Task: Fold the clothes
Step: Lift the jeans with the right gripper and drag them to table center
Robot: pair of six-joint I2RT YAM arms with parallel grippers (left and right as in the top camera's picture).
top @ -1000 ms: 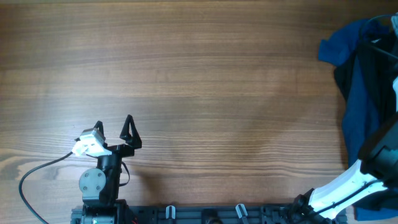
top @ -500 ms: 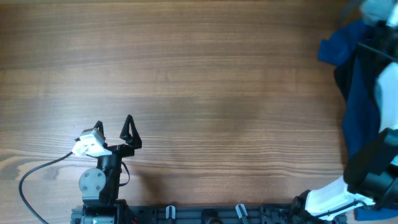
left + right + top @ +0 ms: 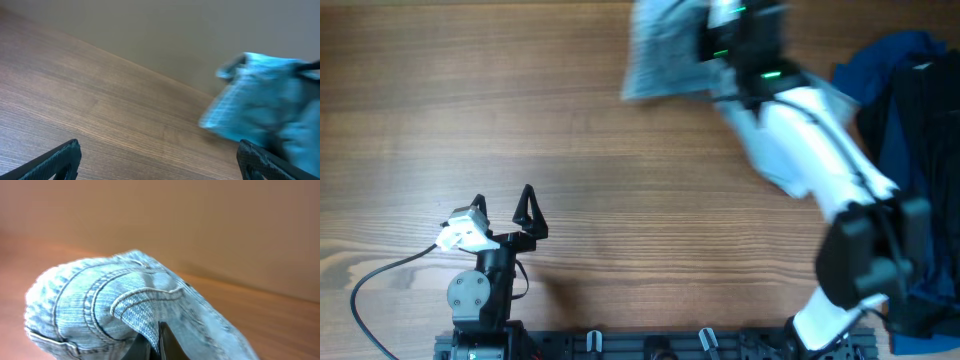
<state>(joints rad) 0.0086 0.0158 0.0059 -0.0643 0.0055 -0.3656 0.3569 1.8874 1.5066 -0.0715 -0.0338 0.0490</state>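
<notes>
Spanning the whole overhead view, wooden table (image 3: 570, 120), bare over most of its surface. Heaped at the table's right edge, dark blue garment (image 3: 910, 110) with a black garment (image 3: 930, 170) on top; neither part of the job. Reaching diagonally from the near right corner of the table toward its far centre, right arm, blurred with motion. Bunched and blurred at the far centre of the table, light blue jeans (image 3: 665, 50), lifted rather than spread; pocket stitching and a folded seam plain in the right wrist view (image 3: 125, 310). Clamped on that denim, right gripper (image 3: 720, 40), fingers fully closed with cloth pinched between them. Parked near the table's front left edge, left gripper (image 3: 502, 207), fingers spread wide, nothing between them, well apart from the jeans.

Step in hand, by judgement: fetching the jeans from the pile onto the open table; no folding begun. Next move calls for setting the denim down near the table's centre and spreading it flat, likely with the left gripper taking a second edge. Risk: a bunched drop, leaving legs tangled.
</notes>
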